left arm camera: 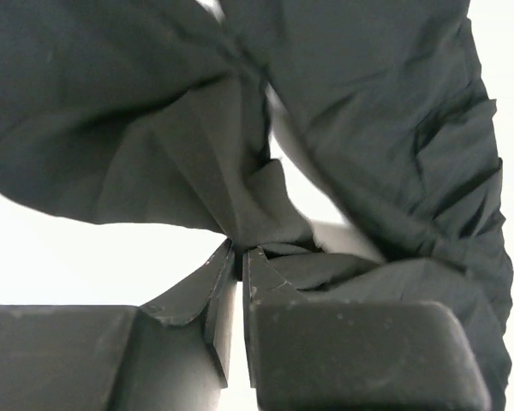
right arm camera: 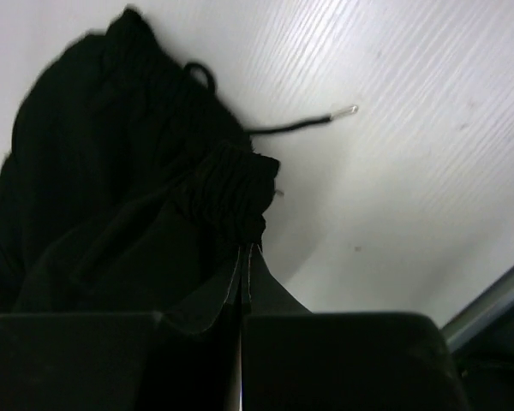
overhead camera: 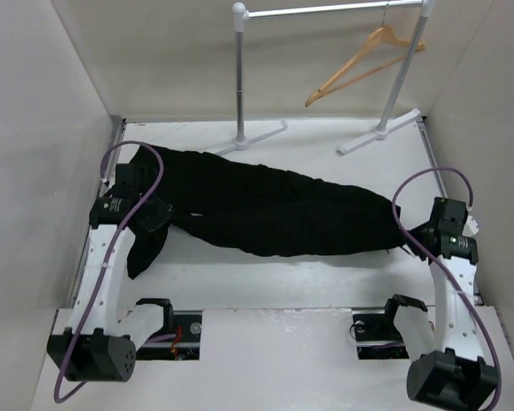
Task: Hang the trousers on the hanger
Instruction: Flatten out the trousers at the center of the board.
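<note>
Well beyond trousers (overhead camera: 274,210), hanger (overhead camera: 351,62) on rack (overhead camera: 240,77).

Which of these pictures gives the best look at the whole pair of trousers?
The top view: the trousers are held stretched above the table, end to end. The left wrist view shows only crumpled folds pinched in the left gripper; the right wrist view, just the waistband end and drawstring, pinched in the right gripper.

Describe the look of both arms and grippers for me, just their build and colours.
Both the left arm and right arm have white links between black cylindrical joint housings. A purple cable loops along each. The left gripper and right gripper have matte black fingers tapering to thin wedge tips on blocky black bodies.
</note>
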Robot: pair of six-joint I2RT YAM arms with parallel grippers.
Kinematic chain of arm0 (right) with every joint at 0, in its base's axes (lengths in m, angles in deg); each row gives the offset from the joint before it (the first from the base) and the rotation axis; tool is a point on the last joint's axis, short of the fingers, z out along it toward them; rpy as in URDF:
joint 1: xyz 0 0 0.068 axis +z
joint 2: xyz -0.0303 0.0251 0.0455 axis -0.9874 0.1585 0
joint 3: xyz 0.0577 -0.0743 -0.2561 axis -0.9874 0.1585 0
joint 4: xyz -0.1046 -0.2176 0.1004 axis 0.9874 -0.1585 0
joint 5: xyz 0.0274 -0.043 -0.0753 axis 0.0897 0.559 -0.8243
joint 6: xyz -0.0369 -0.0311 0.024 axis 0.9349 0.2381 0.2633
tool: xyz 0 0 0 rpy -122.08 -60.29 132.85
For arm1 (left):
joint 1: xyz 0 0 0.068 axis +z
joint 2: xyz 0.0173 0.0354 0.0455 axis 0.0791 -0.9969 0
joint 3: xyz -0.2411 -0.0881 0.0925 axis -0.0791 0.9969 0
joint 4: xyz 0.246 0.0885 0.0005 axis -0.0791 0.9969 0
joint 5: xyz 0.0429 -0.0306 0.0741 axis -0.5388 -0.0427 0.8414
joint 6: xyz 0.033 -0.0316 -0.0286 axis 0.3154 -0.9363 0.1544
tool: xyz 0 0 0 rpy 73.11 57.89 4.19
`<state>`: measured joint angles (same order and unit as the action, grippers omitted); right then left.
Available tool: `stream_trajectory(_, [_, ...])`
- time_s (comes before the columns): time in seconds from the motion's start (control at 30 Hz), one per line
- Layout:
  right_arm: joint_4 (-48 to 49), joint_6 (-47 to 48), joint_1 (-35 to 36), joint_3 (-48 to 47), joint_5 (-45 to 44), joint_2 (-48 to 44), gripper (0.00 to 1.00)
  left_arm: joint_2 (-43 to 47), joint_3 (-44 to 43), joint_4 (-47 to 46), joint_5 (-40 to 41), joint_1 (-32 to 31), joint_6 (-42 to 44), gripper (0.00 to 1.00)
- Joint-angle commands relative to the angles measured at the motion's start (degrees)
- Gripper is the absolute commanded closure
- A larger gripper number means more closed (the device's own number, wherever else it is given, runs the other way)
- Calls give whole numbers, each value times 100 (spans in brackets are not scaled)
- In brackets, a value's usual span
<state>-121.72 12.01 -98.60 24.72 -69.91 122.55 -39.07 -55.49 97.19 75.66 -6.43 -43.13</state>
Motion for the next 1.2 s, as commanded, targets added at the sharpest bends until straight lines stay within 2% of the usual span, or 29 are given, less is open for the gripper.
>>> stream_trajectory(0.0, [-551,-235,273,-170,-135,-111,100,341,21,733,37,-104,210,96])
stream_trajectory(0.07, [-868,-183,334,-337,-169,-84,98,507,178,1155,20,-307,193,94])
stream_trajectory(0.1, [-1017,-183,456,-372,-266,-119,92,612,292,1392,-15,-290,185,92])
stream_trajectory(0.2, [-1194,-148,580,-338,-441,-347,62,946,608,2034,-33,-97,220,77])
stream_trajectory(0.27, [-1107,-26,633,-407,-950,-374,42,1114,881,2342,-59,-79,211,65])
stream_trajectory(0.33, [-1019,115,712,-626,-1346,-269,33,1254,1031,2510,-16,-26,220,58])
stream_trajectory(0.43, [-581,326,817,-961,-1778,-59,31,1220,691,2494,379,88,229,56])
stream_trajectory(0.5, [164,501,940,-970,-1351,309,39,1089,321,2170,582,88,211,54])
stream_trajectory(0.53, [586,555,958,-970,-947,564,48,966,207,1933,600,53,193,51])
stream_trajectory(0.6, [1273,582,924,-1040,-87,1257,84,659,118,1467,513,-113,106,49])
stream_trajectory(0.63, [1493,521,854,-1119,214,1609,94,501,161,1161,451,-271,18,49])
stream_trajectory(0.67, [1756,494,731,-1146,295,1952,95,342,222,870,381,-472,-52,48])
stream_trajectory(0.73, [2170,546,625,-1207,279,2524,89,43,345,413,415,-885,-219,48])
stream_trajectory(0.83, [2557,669,396,-1357,-186,3437,52,-247,644,-116,757,-1133,-386,48])
stream_trajectory(0.9, [2812,731,273,-1488,-214,4026,42,-327,890,-641,820,-1072,-466,48])
stream_trajectory(1.07, [3498,705,150,-1630,496,4697,43,-661,1110,-1145,582,-888,-431,49])
stream_trajectory(1.17, [3552,468,19,-1787,936,5012,61,-591,1373,-1154,565,-686,-352,49])
